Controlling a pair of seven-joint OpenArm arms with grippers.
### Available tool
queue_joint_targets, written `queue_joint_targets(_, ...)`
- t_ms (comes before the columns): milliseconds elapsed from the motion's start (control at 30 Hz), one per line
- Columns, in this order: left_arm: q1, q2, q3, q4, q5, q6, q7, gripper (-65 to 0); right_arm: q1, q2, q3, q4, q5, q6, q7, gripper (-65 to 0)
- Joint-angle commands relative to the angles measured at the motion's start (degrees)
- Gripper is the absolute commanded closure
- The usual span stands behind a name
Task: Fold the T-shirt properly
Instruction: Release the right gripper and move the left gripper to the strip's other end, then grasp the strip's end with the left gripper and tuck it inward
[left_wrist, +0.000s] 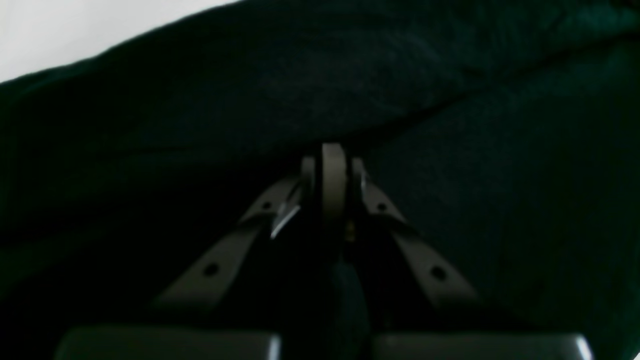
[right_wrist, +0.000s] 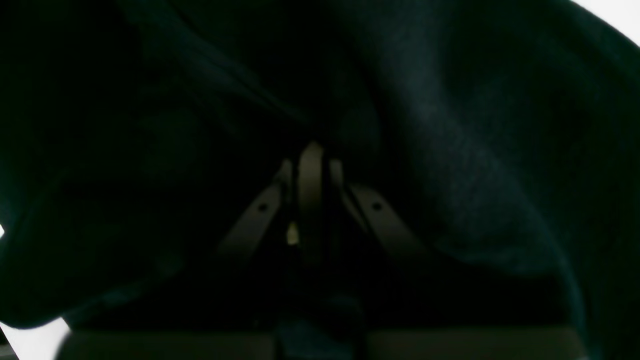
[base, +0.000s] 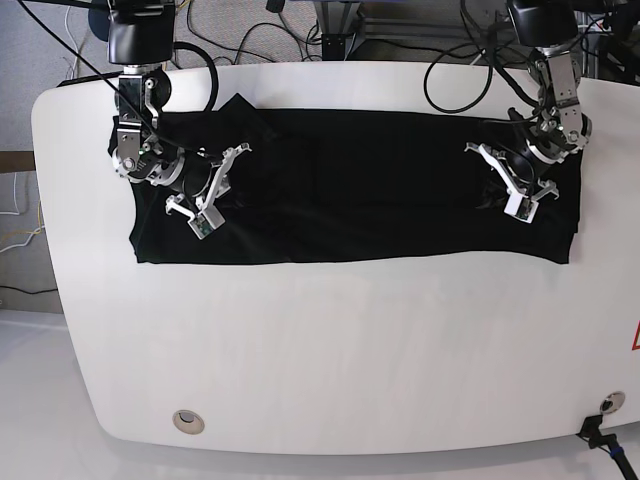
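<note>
Dark cloth of the T-shirt (right_wrist: 450, 165) filled nearly the whole right wrist view, rumpled into soft ridges that ran diagonally — one paler fold caught a little light on the right. The right gripper (right_wrist: 311, 150) pointed into the fabric with its jaws pressed together, fingertips buried among the folds. Slivers of white table (right_wrist: 617, 15) showed only at the corners.

Plain black T-shirt (base: 360, 190), no print visible, dark across both wrist views. Glossy white table (base: 330, 350) beneath, with a red mark at its right edge. Silver-grey metal grippers with black parts, left (base: 520, 190) and right (base: 205, 195). Black cables (base: 450, 60) behind.
</note>
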Motion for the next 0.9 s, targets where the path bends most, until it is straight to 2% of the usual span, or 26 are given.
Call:
queue_joint_targets(0,-0.66,-1.46,-0.22,-0.65,2.12,1.23,2.14,0.0,-1.14,-0.46,0.06,-0.64,-5.97,-1.85,-6.85,0.0)
queue_joint_targets(200,-2.16,-2.25,-0.13,-0.83,1.86,1.23,2.14,0.0,-1.23,-1.08,0.06,-0.64,-5.97,-1.94,-6.85,0.0)
queue_joint_targets(333,-2.51,-3.22,-0.92,3.92,0.36,1.23,2.49,0.0,-1.14,-1.87,0.06,-0.64,-6.14,-1.94,-6.85,0.0)
queue_joint_targets(433,-2.51,-3.22,-5.67,7.88,-4.38,1.23,6.54,-23.5,-1.14,-2.04,0.06,-0.64,-6.14,-1.94,-6.85,0.0)
queue_joint_targets(467,-2.60,-3.22,-6.90,8.93,-5.61,1.23,8.38,-28.4,-1.05,-2.04,0.06,-0.64,-6.14,-1.94,-6.85,0.0)
queue_joint_targets(500,-2.77,-3.31,-8.04,9.72,-7.02,1.23,10.14,-30.2,-1.05,-2.04,0.06,-0.64,-6.14,-1.94,-6.85,0.0)
queue_joint_targets(600,-5.15,-3.48,-14.99,9.02,-11.42,1.23,16.47,-30.1,-1.05,-2.13,0.06,-0.72,-6.14,-1.94,-6.76,0.0)
queue_joint_targets(700,-7.34,-6.21,-20.79,2.95,-15.90,1.23,22.27,-30.2,-1.05,-2.13,0.06,-0.81,-6.14,-1.94,-6.76,0.0)
queue_joint_targets(867,-8.22,-9.72,-23.60,-7.77,-19.33,1.23,23.15,-30.2,-0.96,-2.13,0.06,-0.99,-6.14,-1.94,-6.76,0.0)
